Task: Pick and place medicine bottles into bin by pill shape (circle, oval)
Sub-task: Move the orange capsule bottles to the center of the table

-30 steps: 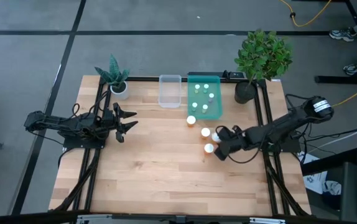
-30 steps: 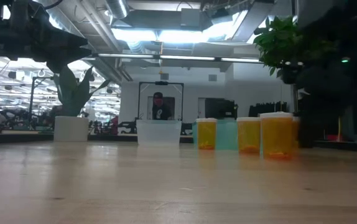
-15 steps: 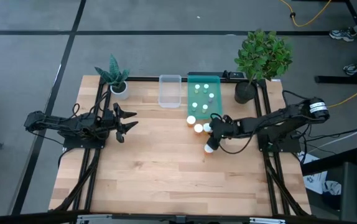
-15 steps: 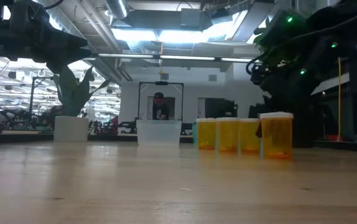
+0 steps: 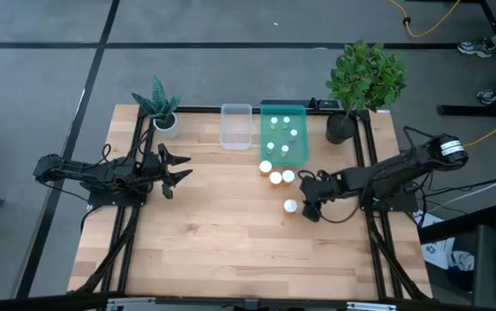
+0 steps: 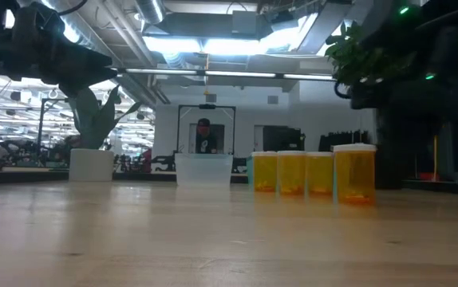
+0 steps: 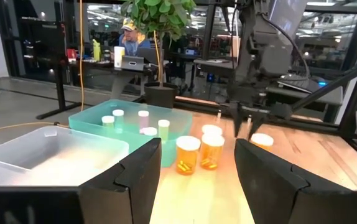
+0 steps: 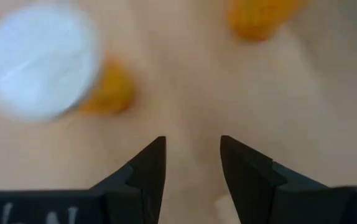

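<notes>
Four orange medicine bottles with white caps standing upright on the wooden table (image 5: 205, 233). Three in a short row just off the teal bin's front edge: first bottle (image 5: 265, 167), second bottle (image 5: 276, 178), third bottle (image 5: 289, 176). Fourth bottle (image 5: 290, 206) alone, toward 6 o'clock from that row, clear of the others.

Right gripper (image 5: 308, 200) low over the table, at 3 o'clock from the lone bottle and just beside it, not touching. Fingers (image 8: 146, 167) parted with bare wood between them, nothing held; a white cap and orange body off to one side in the right wrist view, outside the gap.

Teal bin (image 5: 302, 138) near the table's far edge, at 12 o'clock from the row, with several small pale white-capped bottles (image 5: 283, 132) standing inside. Clear bin (image 5: 236, 126) right beside it at 9 o'clock.

Left gripper (image 5: 179, 166) parked over the table's left side, well apart from the bottles, roughly at 9 o'clock from them. Fingers (image 7: 138, 174) spread, empty.

Small potted plant (image 5: 160, 108) at the far left corner, bushy potted plant (image 5: 362, 79) at the far right corner.
</notes>
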You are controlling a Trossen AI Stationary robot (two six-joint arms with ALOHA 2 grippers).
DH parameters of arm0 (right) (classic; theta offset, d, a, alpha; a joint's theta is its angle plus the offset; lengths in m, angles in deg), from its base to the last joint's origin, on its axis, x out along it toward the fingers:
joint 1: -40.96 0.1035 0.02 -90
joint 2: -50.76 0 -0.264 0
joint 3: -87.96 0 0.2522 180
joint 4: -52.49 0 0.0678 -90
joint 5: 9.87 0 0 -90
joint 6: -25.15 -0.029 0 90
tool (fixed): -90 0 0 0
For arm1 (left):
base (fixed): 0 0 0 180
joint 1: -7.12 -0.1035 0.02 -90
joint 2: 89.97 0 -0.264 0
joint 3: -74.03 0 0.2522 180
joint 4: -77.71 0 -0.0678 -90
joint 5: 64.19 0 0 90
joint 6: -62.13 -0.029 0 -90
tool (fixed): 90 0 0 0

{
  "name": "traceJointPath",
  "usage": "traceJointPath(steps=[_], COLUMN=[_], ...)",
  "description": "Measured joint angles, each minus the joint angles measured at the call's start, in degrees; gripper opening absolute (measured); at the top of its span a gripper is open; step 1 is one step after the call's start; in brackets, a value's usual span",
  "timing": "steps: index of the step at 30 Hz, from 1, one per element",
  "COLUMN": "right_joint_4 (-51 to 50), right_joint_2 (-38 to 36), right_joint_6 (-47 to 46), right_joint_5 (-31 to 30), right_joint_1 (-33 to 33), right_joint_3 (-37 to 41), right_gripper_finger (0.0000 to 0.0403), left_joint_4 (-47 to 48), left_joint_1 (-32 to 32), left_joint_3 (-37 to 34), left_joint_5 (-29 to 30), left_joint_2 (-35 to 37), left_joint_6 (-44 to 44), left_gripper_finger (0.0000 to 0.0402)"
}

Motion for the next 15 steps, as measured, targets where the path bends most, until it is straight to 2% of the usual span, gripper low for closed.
traceJointPath(steps=[5, 9, 13, 15], right_joint_4=[3.13, 9.01, 14.63, 17.72], right_joint_2=[0.54, 2.85, 6.77, 8.57], right_joint_6=[-1.39, -5.77, -6.38, -6.65], right_joint_5=[1.79, -4.70, -12.67, -14.71], right_joint_1=[7.04, 10.60, 12.64, 12.80], right_joint_3=[0.00, 0.00, 0.00, 0.00], right_gripper_finger=[0.0154, 0.0154, 0.0154, 0.0154], left_joint_4=[0.04, -0.03, -0.05, -0.02], left_joint_1=[0.00, -0.02, -0.01, -0.02], left_joint_3=[0.00, 0.00, 0.00, 0.00], left_joint_5=[0.01, 0.01, 0.01, -0.01], left_joint_2=[-0.01, -0.01, 0.00, -0.01], left_joint_6=[0.86, 0.89, 1.06, 1.06], left_gripper_finger=[0.0195, 0.0195, 0.0195, 0.0195])
